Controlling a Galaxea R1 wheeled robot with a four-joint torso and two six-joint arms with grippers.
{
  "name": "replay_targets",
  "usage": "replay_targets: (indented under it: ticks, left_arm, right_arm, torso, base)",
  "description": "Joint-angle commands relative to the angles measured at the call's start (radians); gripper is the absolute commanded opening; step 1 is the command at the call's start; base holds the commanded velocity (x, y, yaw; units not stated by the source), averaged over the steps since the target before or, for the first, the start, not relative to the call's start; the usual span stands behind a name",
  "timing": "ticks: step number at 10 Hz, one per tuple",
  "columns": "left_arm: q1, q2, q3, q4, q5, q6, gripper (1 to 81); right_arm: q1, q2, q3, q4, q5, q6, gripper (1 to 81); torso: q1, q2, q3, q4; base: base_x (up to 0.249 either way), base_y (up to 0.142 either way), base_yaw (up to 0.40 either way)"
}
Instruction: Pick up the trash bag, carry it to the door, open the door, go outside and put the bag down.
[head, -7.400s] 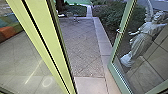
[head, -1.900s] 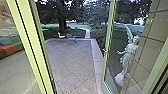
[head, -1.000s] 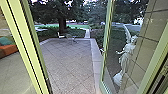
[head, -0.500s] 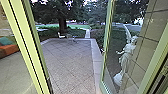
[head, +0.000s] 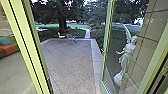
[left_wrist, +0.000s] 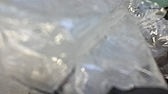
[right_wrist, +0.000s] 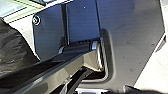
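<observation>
In the left wrist view, pale see-through plastic of the trash bag (left_wrist: 100, 47) lies close to the camera, with shiny folds and a few dark streaks. Dark crinkled material (right_wrist: 15, 47) hangs beside the robot's plate in the right wrist view; I cannot tell whether it belongs to the bag. Ahead, the glass door (head: 106, 47) with its pale green frame stands open on the right of the doorway. The state of both grippers cannot be made out.
A yellow-green post (head: 30, 47) bounds the opening on the left. Beyond it lies the tiled patio (head: 70, 62) with a low border, then a tree (head: 62, 20). Behind the door's glass is a white statue (head: 125, 58). An orange seat (head: 8, 50) shows at far left.
Since the oldest picture, the head camera has shifted and now takes in more of the garden and trees. Over the last half second the scene looks nearly the same.
</observation>
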Motion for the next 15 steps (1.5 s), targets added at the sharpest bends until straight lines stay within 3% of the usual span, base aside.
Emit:
replay_targets:
  ticks: [1, 15]
  left_arm:
    - [-0.048, 0.034, -0.068, 0.010, 0.080, 0.001, 1.0]
    - [-0.047, 0.054, -0.102, 0.007, 0.080, 0.001, 1.0]
  right_arm:
    - [0.033, 0.036, -0.017, -0.027, -0.050, -0.007, 81.1]
    - [0.032, 0.041, -0.021, -0.034, -0.048, -0.007, 81.1]
  torso:
    - [0.000, 0.000, 0.000, 0.000]
    - [-0.001, -0.001, 0.000, 0.000]
  base:
    - [0.000, 0.000, 0.000]
    - [0.010, 0.000, 0.000]
